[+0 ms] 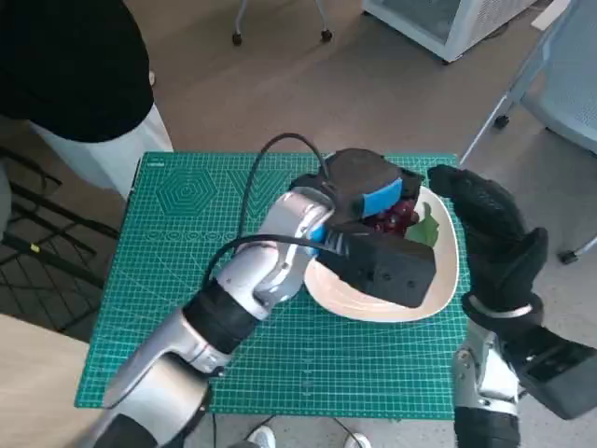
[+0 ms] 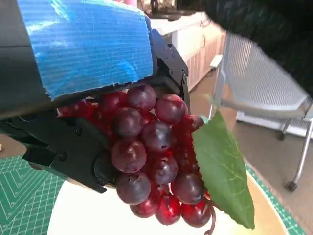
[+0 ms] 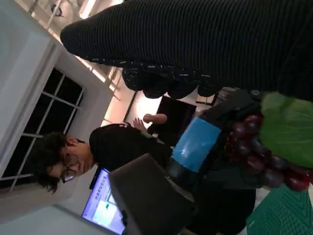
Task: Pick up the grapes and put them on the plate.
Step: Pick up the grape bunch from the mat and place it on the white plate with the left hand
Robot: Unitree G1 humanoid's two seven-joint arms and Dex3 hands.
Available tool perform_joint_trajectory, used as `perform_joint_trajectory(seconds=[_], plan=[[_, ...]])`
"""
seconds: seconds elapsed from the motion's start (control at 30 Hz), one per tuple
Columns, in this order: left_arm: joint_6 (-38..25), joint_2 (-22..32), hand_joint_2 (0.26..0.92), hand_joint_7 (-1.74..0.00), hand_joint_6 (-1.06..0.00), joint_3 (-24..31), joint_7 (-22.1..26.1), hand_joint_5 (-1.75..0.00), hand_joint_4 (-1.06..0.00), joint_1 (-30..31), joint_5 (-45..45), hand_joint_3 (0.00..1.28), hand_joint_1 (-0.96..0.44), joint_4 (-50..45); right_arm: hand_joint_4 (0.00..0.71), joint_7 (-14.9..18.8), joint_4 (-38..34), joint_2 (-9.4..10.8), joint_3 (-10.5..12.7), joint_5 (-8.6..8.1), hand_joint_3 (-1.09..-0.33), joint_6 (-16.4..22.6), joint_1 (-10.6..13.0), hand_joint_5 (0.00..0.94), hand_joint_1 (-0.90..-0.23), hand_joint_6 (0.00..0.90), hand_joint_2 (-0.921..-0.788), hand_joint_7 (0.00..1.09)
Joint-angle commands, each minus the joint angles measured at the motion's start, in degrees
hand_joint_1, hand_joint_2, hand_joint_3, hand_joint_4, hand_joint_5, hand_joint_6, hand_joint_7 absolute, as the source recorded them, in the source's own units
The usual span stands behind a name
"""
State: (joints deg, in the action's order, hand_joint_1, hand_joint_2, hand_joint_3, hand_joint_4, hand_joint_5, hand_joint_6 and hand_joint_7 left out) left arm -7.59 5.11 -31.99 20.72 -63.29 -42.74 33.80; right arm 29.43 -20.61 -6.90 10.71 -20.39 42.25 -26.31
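Left hand (image 1: 368, 191): over the plate, fingers closed round the grapes, bunch hanging from the grip.
Grapes (image 2: 154, 161): dark red bunch with a green leaf (image 2: 222, 169); held above the plate's pale inside, lowest berries touching it or clear, cannot tell.
Plate (image 1: 446, 275): cream, on the green mat (image 1: 177, 243), toward its right side; mostly hidden under the left hand and wrist camera.
Right hand (image 1: 490, 229): gloved, raised just beside the plate's right rim, fingers together, holding nothing.
Done: pick-up finished, judging by the firm hold; carry finished too, bunch already above the plate.
Left: lowering the last bit, letting go, drawing the hand clear.
Stage: late, close to the end.
Watch: stem or berries catching on the fingers at release; leaf hanging toward the rim, likely harmless.
Bystander: person (image 3: 73, 161) in dark clothing near the table's far left corner.
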Motion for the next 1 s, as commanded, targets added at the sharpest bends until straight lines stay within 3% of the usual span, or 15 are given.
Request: perform_joint_trajectory(seconds=[0.03, 0.37, 0.73, 0.77, 0.9, 0.97, 1.0], plan=[[0.8, -0.9, 0.921, -1.13, -0.54, -0.6, -0.3, -1.46, -0.53, -2.2, -0.1, 0.19, 0.00, 1.6, 0.273, -0.9, -0.6, -0.1, 0.3, 0.52, -0.562, 0.6, 1.3, 0.004, -0.475, 0.060, -0.921, 0.47], [2.6, -1.3, 0.921, -1.25, -0.49, -0.6, -2.2, -1.38, -0.53, -2.5, 0.2, 0.20, 0.00, 4.8, 0.274, -2.1, -1.1, 0.1, 0.3, 1.15, -0.567, 1.2, 1.3, 0.003, -0.464, 0.072, -0.921, 0.45], [3.4, -1.8, 0.920, -1.28, -0.43, 0.6, -2.3, -1.43, -0.48, -2.1, 2.3, 0.25, 0.02, 6.9, 0.274, -2.8, -1.4, 0.2, -0.1, 1.68, -0.568, 1.4, 1.2, 0.002, -0.468, 0.077, -0.921, 0.44], [3.4, -1.9, 0.920, -1.18, -0.41, 0.8, -1.6, -1.44, -0.47, -2.0, 3.0, 0.25, 0.06, 7.0, 0.274, -2.8, -1.4, 0.2, -0.1, 1.71, -0.568, 1.4, 1.2, 0.002, -0.468, 0.077, -0.921, 0.44], [3.8, -2.4, 0.916, -0.43, -0.32, 2.2, 2.3, -1.43, -0.49, -2.4, 6.6, 0.24, 0.27, 8.5, 0.274, -3.0, -1.4, 0.2, -0.2, 1.79, -0.568, 1.3, 1.2, 0.002, -0.468, 0.079, -0.921, 0.44], [5.1, -2.3, 0.894, -0.24, -0.27, 2.9, 4.5, -1.17, -0.41, -2.8, 8.7, 0.21, 0.18, 9.8, 0.273, -3.1, -1.4, 0.3, -0.2, 1.83, -0.568, 1.3, 1.2, 0.002, -0.466, 0.080, -0.921, 0.44], [5.9, -2.2, 0.878, -0.18, -0.24, 3.2, 5.3, -0.94, -0.34, -3.0, 9.5, 0.18, 0.08, 10.4, 0.273, -3.1, -1.3, 0.3, -0.3, 1.86, -0.569, 1.2, 1.2, 0.002, -0.466, 0.080, -0.921, 0.43]])
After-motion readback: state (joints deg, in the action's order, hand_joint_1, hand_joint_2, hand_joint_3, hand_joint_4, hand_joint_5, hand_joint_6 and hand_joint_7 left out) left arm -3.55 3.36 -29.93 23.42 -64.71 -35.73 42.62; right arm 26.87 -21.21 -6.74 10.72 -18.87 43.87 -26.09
